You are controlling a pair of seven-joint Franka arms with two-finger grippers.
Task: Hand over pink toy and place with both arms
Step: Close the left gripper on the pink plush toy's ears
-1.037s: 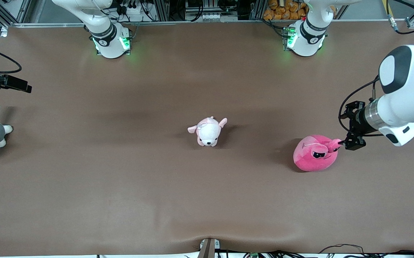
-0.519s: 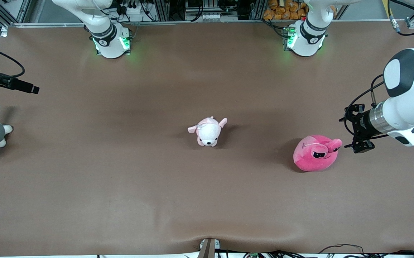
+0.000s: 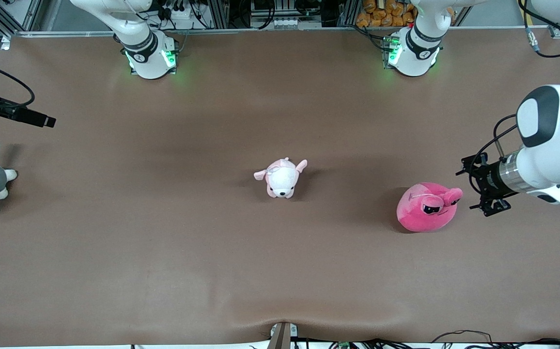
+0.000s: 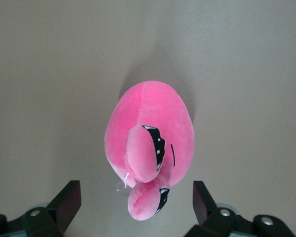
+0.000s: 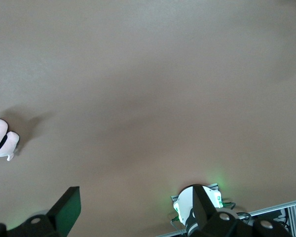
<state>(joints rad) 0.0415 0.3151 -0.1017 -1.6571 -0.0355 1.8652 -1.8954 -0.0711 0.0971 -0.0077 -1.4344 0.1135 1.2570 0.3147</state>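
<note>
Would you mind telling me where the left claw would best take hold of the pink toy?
Probably across the two eye stalks. The pink toy is a wide round blob, likely too broad to span, while the stalks stick out toward the left arm's end of the table. The open left claw is beside them; the wrist view shows them between its fingers.

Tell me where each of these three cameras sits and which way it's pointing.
Front view: high across the table, facing both arm bases, over all three toys; left pincer beside the pink toy.
Left wrist view: on the left arm, looking down on the pink toy between its open fingers.
Right wrist view: on the right arm, looking at bare table and an arm base; its fingertips show.
Front and left wrist views share the pink toy.
</note>
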